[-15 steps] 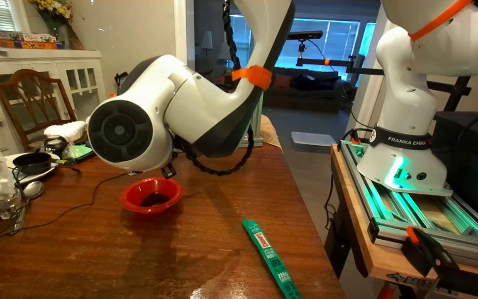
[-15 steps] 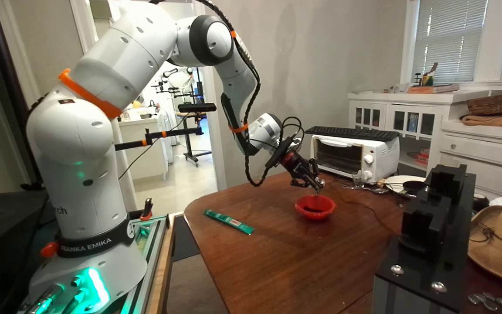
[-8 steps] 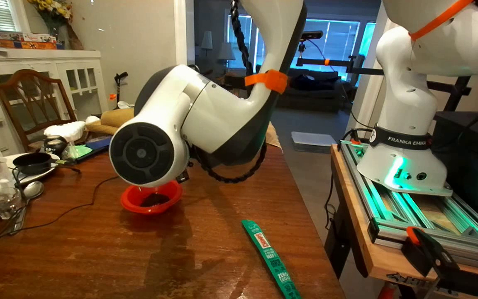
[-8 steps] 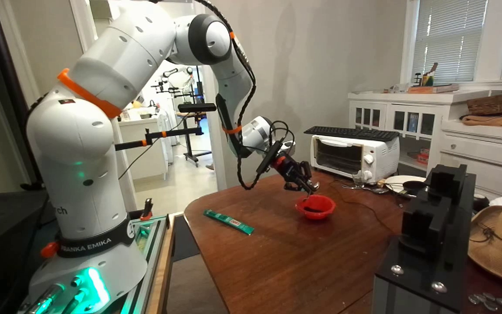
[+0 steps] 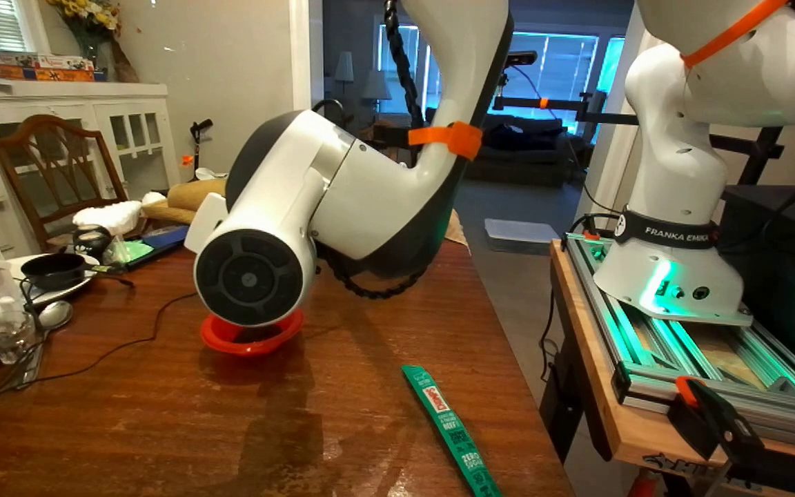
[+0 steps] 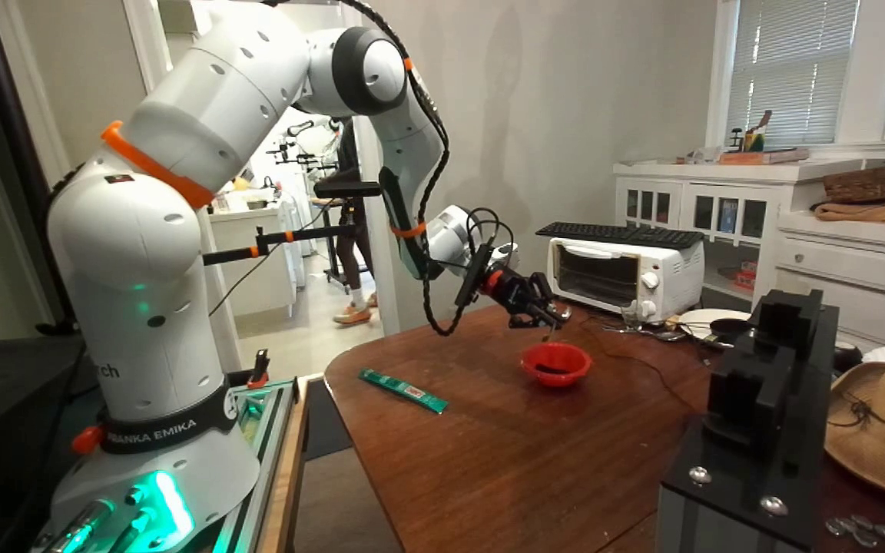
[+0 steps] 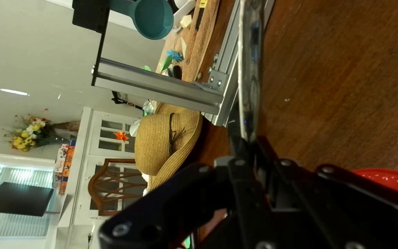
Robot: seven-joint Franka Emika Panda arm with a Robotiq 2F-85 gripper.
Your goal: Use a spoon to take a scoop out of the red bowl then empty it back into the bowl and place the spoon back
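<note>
"Fingers [image 7: 242, 176], 2 in number: drawn together on the thin grey spoon [image 7: 250, 79], with no gap beyond its thickness. Location: above the level of the red bowl [image 6: 558, 353], near its rim; whether directly over or slightly past it cannot be told."

"Which failure is most likely from here?"

"Rotation of the spoon. So slender a shaft, pinched at 1 spot, could pivot if its end met the red bowl's wall; any load would then probably spill on the table [image 6: 504, 438] beside the red bowl. Whether a load is carried is not visible."

"And the next?"

"Displacement. The red bowl, presumably light, may slide or tip if the spoon or fingers press its rim; too low an approach would be the cause."

"How is the arm [image 6: 216, 115] posed?"

"Elbow [image 6: 381, 65] raised well above the red bowl's level; forearm [image 6: 412, 146] sloping down towards it; wrist [image 6: 450, 234] bent, so that the fingers slant down towards the red bowl's rim. In an exterior view the rounded wrist housing [image 5: 249, 278] hides much of the red bowl's inside."
</note>
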